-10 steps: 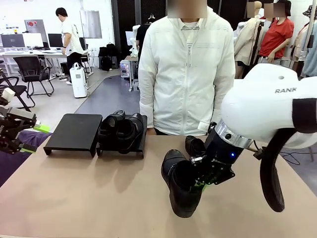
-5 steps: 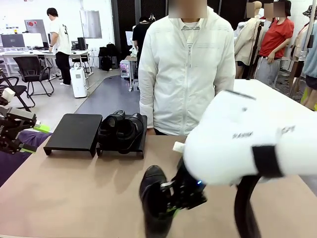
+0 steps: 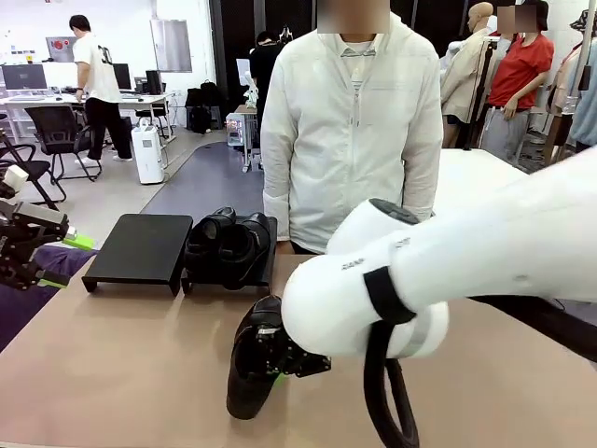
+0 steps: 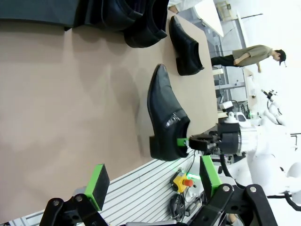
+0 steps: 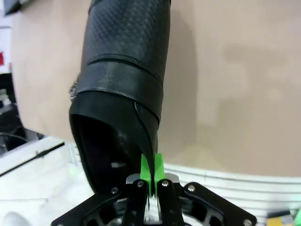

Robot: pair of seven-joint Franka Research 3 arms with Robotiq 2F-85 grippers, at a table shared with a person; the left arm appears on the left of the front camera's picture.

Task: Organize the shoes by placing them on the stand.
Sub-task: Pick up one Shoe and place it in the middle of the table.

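The right end effector (image 5: 151, 172) is clenched on the heel rim of a shoe (image 3: 244, 373) at the counter's (image 3: 121, 364) 6 o'clock, toe toward 12, likely bound for the bare stand (image 3: 140, 247) at 10 o'clock, while the left end effector (image 4: 153, 178) hangs released.

**Q:** What blocks the middle of the counter (image 3: 112, 364)?
**A:** The right arm (image 3: 448, 271) reaches across it, its gripper (image 5: 152, 176) clamped on a shoe (image 3: 247, 373).
**Q:** And the racks?
**A:** The left stand (image 3: 140, 243) has a bare top, open from the front. A pair (image 3: 224, 245) fills the right stand (image 3: 269, 247). A fourth shoe (image 4: 186, 40) lies beyond, apparently near the person (image 3: 350, 140).
**Q:** Free ground?
**A:** The counter's left half.
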